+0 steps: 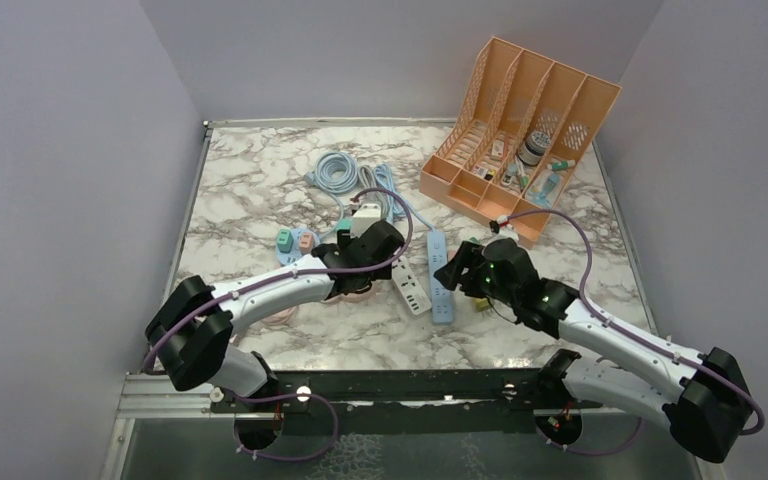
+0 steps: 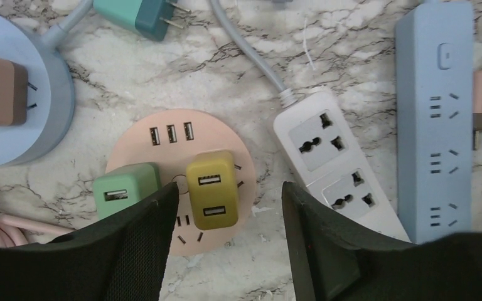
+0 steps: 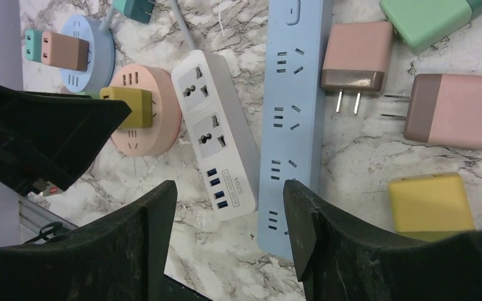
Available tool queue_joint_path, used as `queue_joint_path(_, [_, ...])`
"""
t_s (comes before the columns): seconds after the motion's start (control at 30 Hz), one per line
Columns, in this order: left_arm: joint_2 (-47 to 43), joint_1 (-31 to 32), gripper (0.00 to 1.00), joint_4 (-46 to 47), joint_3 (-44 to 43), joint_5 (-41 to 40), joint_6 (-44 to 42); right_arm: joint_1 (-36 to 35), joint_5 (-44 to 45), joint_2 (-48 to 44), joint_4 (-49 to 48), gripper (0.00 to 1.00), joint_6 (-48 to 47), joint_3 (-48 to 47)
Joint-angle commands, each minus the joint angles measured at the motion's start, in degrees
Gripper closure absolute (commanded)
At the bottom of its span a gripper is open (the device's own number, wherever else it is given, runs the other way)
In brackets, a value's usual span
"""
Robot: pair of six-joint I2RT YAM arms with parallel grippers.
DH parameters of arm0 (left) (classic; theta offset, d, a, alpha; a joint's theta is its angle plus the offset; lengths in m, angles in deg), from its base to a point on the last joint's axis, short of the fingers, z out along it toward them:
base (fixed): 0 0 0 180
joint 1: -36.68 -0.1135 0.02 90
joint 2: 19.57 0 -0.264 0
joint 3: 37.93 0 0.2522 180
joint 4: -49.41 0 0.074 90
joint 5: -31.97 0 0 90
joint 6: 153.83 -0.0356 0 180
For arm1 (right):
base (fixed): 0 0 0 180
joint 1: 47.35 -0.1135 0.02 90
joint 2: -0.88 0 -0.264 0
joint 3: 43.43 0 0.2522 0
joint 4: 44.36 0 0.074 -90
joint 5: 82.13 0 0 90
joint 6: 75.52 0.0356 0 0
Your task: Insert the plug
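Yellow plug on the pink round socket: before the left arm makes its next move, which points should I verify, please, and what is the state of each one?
1. Yellow plug seated in the pink round socket: ok, it sits flat and no prongs show.
2. Left gripper free of that plug: ok, the jaws are open on either side of it.
3. Its finger clear of the green plug: cannot tell, the finger hides part of it.
4. Right gripper empty: ok, it is open above the blue power strip.
5. Another plug ready: ok, a loose yellow plug lies beside the blue strip.
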Motion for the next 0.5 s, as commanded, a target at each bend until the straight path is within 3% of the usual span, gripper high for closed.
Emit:
queue_joint_path(0.0, [-3.82,-0.59,0.37,-3.29,-3.4,2.63,-3.83,-0.13,1.09,1.34,1.45,0.36,-2.53,-3.15])
queue_joint_path(0.1, [-5.43,-0.56,0.38,-2.91,-4.4,3.45,-4.84,-0.07,1.98,2.59,2.39,0.36,-2.93,-4.33])
queue_joint_path(0.23, [-5.84,-0.7,0.51,1.83,-3.67,7.52,-6.96,-0.11,3.65,4.59,3.7,0.39,-2.47,-5.73])
queue_joint_path(0.37, [-1.71,-0.76,0.63,4.62,-4.22,10.87,-7.48,-0.12,5.96,6.11,5.41,0.43,-1.32,-6.52])
queue_joint_path(0.47, [2.53,-0.88,0.66,5.16,-5.23,10.86,-7.28,-0.13,7.85,6.63,6.8,0.45,-1.2,-6.62])
